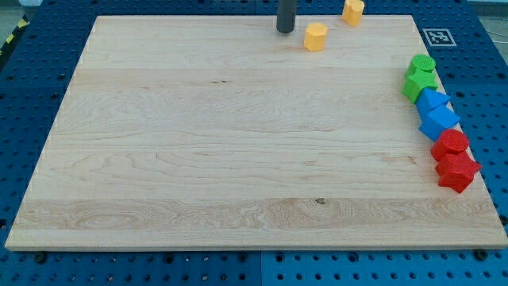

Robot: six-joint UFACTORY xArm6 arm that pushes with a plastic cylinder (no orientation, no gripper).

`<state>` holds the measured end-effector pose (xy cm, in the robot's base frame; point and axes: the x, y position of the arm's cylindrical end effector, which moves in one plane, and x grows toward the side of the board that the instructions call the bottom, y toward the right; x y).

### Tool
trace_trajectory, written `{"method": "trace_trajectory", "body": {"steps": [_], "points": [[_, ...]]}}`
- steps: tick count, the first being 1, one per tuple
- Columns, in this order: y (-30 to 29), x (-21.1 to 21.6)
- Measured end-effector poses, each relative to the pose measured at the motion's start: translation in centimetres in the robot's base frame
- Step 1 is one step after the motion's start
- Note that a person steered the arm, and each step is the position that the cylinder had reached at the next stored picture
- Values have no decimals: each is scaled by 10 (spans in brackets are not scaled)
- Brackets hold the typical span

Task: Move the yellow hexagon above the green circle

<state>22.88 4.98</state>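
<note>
Wooden board (198,143) on blue pegboard (32,48); my tip (285,30), a jawless end effector, just left of yellow hexagon (315,36).

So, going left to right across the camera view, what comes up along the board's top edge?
My tip of the dark rod, then the yellow hexagon block, then a second yellow block at the board's top edge, shape unclear.
</note>
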Motion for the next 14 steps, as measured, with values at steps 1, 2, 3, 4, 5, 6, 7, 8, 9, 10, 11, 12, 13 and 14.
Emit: {"method": "trace_trajectory", "body": {"steps": [1, 2, 3, 4, 5, 6, 7, 8, 9, 10, 11, 12, 13, 14], "points": [[21, 11], [34, 15], [50, 21], [56, 22], [72, 22], [63, 39], [66, 51], [96, 51], [104, 51], [104, 36], [111, 33], [123, 43], [128, 44], [143, 44]]}}
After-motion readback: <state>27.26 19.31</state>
